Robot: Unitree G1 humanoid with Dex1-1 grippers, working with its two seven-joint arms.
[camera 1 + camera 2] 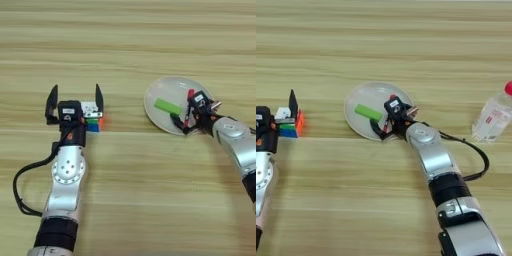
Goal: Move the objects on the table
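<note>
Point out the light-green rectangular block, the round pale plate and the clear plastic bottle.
Light-green rectangular block (167, 106): left eye view, middle of top face.
Round pale plate (170, 86): left eye view, bare far rim.
Clear plastic bottle (493, 118): right eye view, body.

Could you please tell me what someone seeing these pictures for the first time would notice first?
Probably the round pale plate right of centre, holding a light-green block, with the right gripper over its near rim around a red-and-black marker pen. On the left, the left gripper stands open, one finger above a multicoloured puzzle cube. A clear bottle with a red cap stands far right.
</note>
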